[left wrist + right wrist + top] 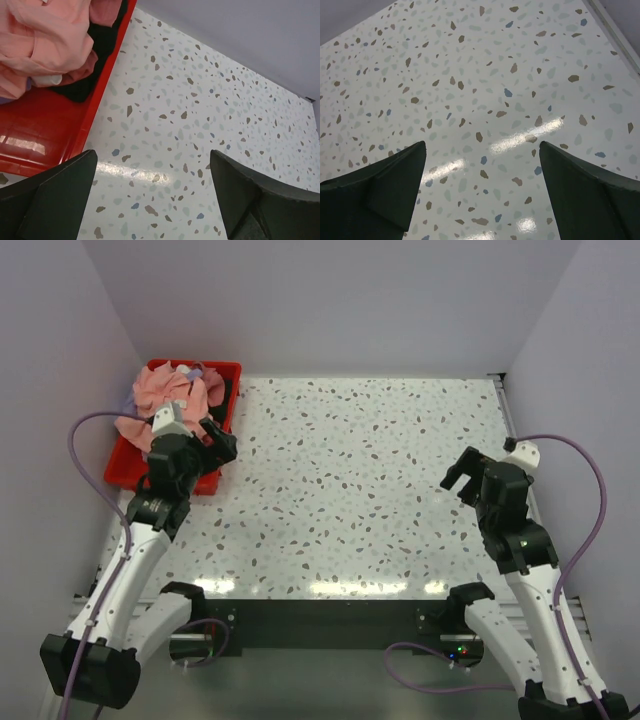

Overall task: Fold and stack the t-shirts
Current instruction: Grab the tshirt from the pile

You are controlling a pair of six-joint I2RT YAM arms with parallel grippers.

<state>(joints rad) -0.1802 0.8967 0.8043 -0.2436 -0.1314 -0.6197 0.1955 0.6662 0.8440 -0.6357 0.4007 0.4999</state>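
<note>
Position of the cloth relative to the two arms. The soft, crumpled t-shirts lie heaped in the rectangular red plastic bin at the far-left corner of the speckled white surface. A salmon-pink t-shirt tops the heap, and none is yet on the surface. The left gripper hovers at the bin's right-hand rim, jaws spread wide and empty; in its wrist view the heap lies up and to the left, just beyond the fingers. The right gripper, likewise wide and empty, hangs above bare surface near the right edge, well apart from the bin. The heap shows no clear long axis; the bin itself runs near-to-far. Judgement: the left arm is much the nearer, and the first pick calls for a short reach leftward and away, into the bin.
</note>
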